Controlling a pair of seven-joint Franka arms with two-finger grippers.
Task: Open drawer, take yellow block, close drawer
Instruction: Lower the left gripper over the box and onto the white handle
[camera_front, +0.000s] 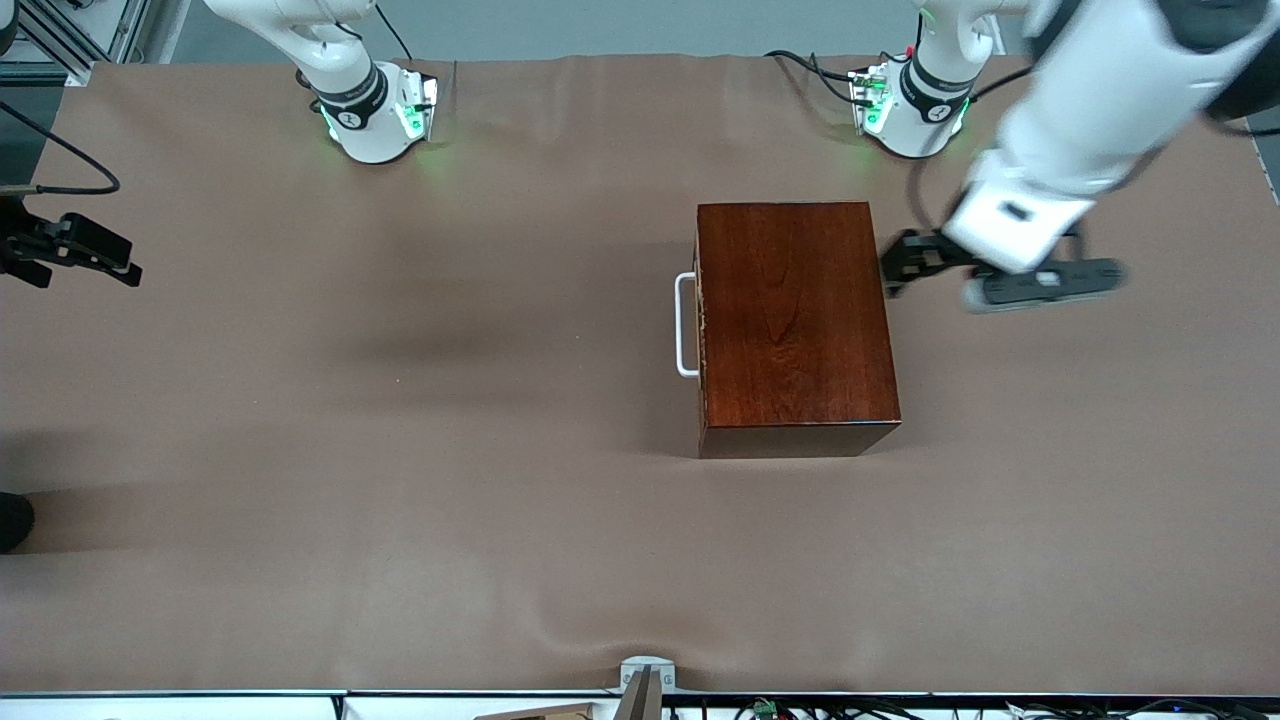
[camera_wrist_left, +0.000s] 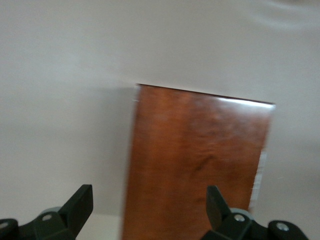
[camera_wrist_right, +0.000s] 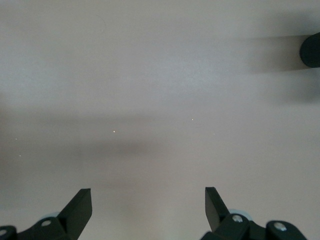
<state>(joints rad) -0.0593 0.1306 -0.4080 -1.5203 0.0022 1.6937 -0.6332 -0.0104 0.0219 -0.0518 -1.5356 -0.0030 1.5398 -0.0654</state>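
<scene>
Drawer (camera_front: 700, 325) shut, white handle (camera_front: 685, 325) | left fingers (camera_wrist_left: 80, 202) apart | right fingers (camera_wrist_right: 80, 205) apart

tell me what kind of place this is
Probably a robotics lab bench rather than a home: two white robot arms bolted at their bases to a table draped in plain brown cloth, loose cables along its edges, and one glossy reddish-brown wooden box as a test prop.

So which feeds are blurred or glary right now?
Front view: sharp on the wooden box and handle, left arm smeared by motion. Left wrist view: box soft, glare strip along its edge. Right wrist view: bare table, soft shadow bands.
</scene>
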